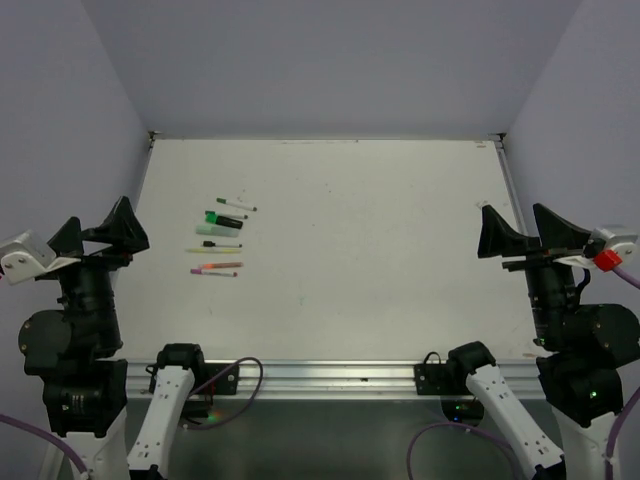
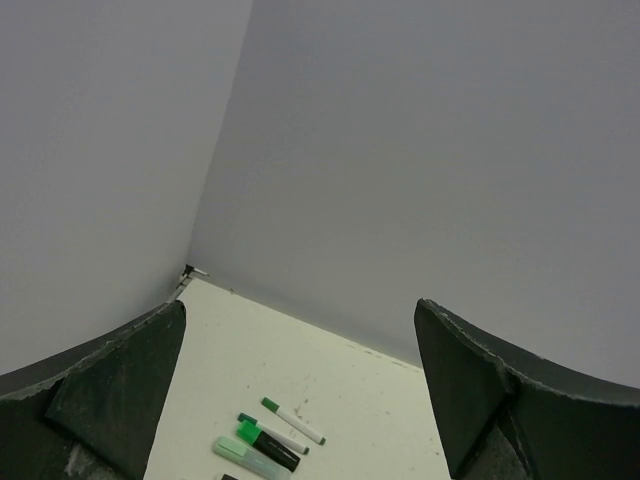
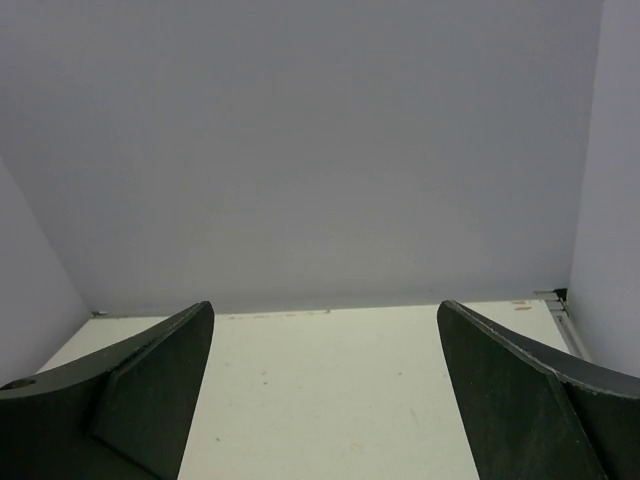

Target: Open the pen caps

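Several pens (image 1: pixel 224 238) lie in a row on the left of the white table (image 1: pixel 360 250), all with caps on. The left wrist view shows a white pen (image 2: pixel 298 424) with a green cap (image 2: pixel 269 405), a second white pen with a dark green cap (image 2: pixel 246 418), a black marker (image 2: pixel 277 452) with a bright green cap (image 2: pixel 247 432), and a pale green highlighter (image 2: pixel 243 459). My left gripper (image 1: pixel 100 226) is open and empty, raised near the table's left edge, apart from the pens; it also shows in its own view (image 2: pixel 300 312). My right gripper (image 1: pixel 515 226) is open and empty at the far right (image 3: pixel 325 312).
Grey walls close the table on three sides. A metal rail (image 1: pixel 330 378) runs along the near edge with both arm bases. A yellow pen (image 1: pixel 218 247) and pink pens (image 1: pixel 220 268) lie nearest the rail.
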